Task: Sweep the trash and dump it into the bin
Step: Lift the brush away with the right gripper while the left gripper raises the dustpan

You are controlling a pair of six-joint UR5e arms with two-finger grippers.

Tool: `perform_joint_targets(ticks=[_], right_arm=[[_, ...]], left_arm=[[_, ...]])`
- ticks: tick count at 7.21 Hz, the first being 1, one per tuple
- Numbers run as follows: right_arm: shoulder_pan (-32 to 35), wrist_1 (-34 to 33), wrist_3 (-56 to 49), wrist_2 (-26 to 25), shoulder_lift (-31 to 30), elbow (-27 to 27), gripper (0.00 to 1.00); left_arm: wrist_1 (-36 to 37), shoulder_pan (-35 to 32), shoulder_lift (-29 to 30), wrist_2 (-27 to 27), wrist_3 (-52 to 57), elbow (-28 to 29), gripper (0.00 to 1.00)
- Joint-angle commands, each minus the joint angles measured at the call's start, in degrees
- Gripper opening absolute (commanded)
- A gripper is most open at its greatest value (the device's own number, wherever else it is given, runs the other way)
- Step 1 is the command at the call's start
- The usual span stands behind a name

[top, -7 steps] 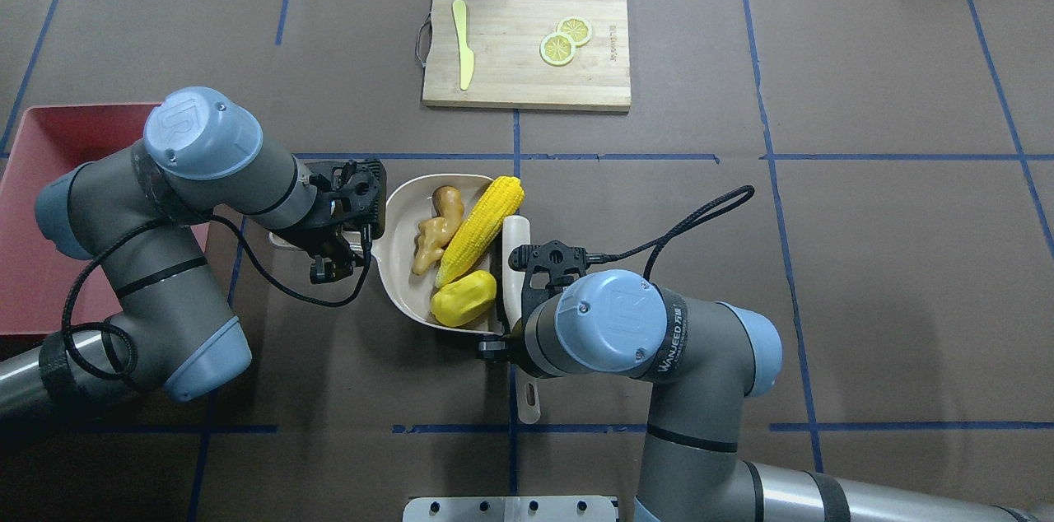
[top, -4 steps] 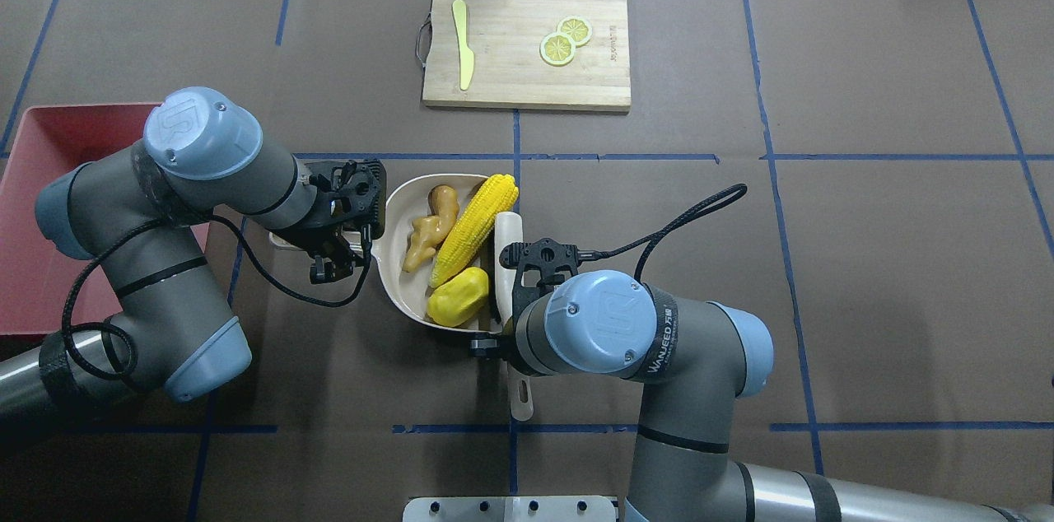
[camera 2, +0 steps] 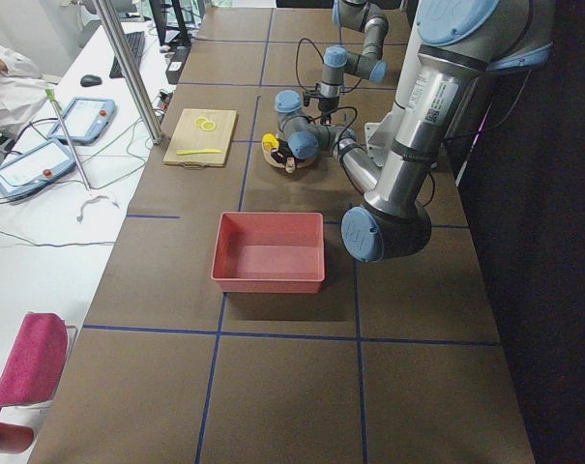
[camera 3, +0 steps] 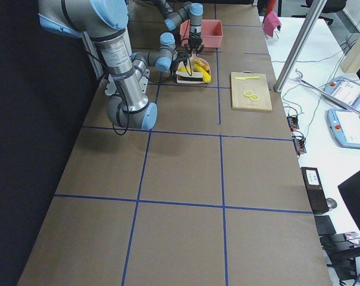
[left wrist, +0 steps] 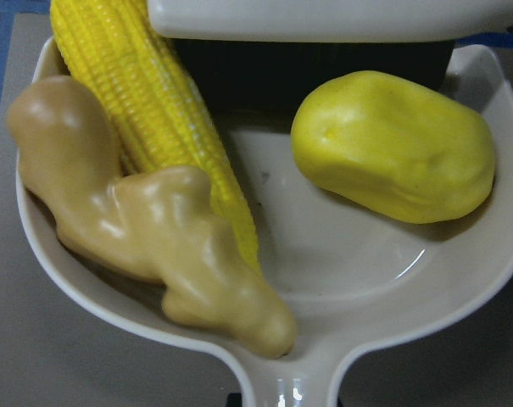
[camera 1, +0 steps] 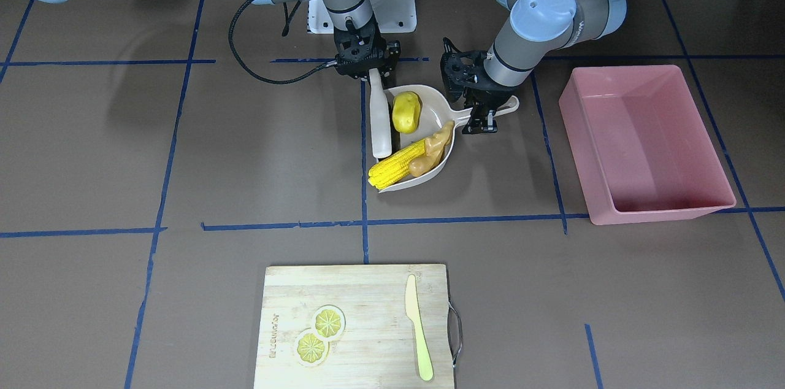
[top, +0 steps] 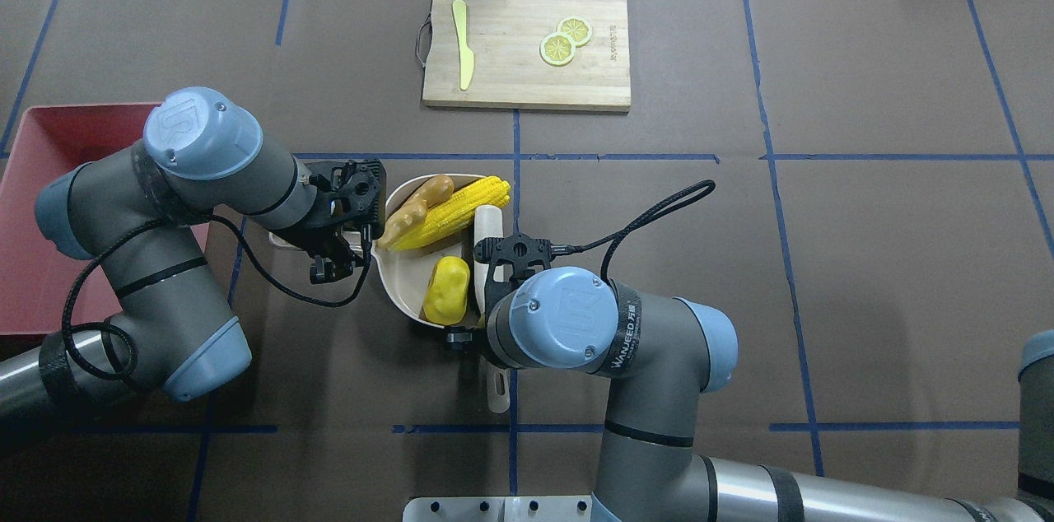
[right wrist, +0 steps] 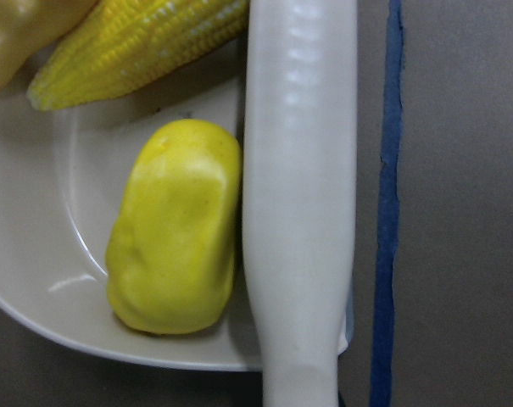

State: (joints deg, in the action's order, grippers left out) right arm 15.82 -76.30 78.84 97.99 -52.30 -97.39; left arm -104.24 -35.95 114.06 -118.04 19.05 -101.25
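The beige dustpan (top: 402,277) lies at mid-table and holds all the trash: the long corn cob (top: 449,213), the tan ginger root (top: 412,207) and the lumpy yellow piece (top: 447,289). My left gripper (camera 1: 486,111) is shut on the dustpan's handle. My right gripper (camera 1: 374,73) is shut on the white brush (top: 487,230), which stands along the pan's open side against the yellow piece (right wrist: 175,229). The left wrist view shows the corn (left wrist: 154,110) beside the ginger (left wrist: 137,220). The pink bin (camera 1: 644,143) stands empty beyond my left arm.
A wooden cutting board (top: 527,44) lies at the far middle of the table with a pale knife (top: 464,44) and two lemon slices (top: 564,40). Blue tape lines cross the brown table cover.
My right arm has moved left with the brush, pushing the corn, ginger and yellow piece deeper into the dustpan. The corn has swung to lie more across it. My left arm has not moved.
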Motion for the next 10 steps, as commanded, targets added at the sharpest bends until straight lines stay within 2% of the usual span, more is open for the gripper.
perform_joint_targets(ticks=[1,5,6,9,10], right_arm=[[0.0,-3.0,0.0,0.1,-2.3,-4.1,0.0],[0.0,-10.6,-0.1,0.0,-2.5,-7.1,0.0],[0.1,-15.1,-0.4,0.1,-2.5,-9.2,0.0],[0.6,-17.2,-1.0,0.0,-3.3,-9.7,0.0],[1.0,-20.4,-2.5,0.1,-3.3,-10.4,0.0]], left_arm=[[-0.1,0.0,-0.1,0.0,-0.1,0.0,0.0],[-0.2,-0.1,-0.1,0.0,-0.1,0.0,0.0],[-0.3,-0.1,-0.1,0.0,-0.2,-0.1,0.0],[-0.3,-0.2,-0.2,0.0,-0.2,-0.5,0.0],[-0.3,-0.3,-0.3,-0.1,-0.5,-0.8,0.0]])
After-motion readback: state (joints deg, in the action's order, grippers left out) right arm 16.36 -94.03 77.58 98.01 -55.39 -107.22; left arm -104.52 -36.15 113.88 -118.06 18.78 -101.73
